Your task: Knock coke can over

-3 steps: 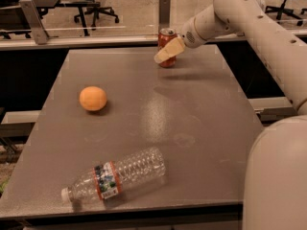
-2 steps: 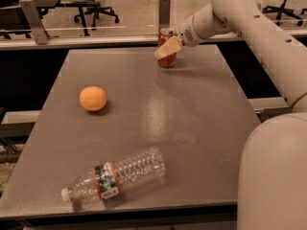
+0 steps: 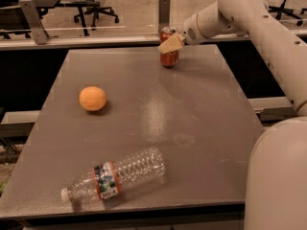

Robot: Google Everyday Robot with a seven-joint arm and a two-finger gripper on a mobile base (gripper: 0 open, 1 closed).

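The red coke can (image 3: 169,57) stands upright near the far edge of the grey table (image 3: 201,123), its silver top showing. My gripper (image 3: 170,44) is right in front of the can's upper part, its pale fingertips overlapping it, and the white arm reaches in from the right. I cannot tell whether it touches the can.
An orange (image 3: 92,98) sits on the table's left side. A clear plastic water bottle (image 3: 115,176) with a red-banded label lies on its side near the front edge. My white base (image 3: 278,176) fills the lower right. Office chairs and a rail stand behind the table.
The gripper has shifted slightly at the can's top. The can still stands upright. The orange and bottle have not moved.
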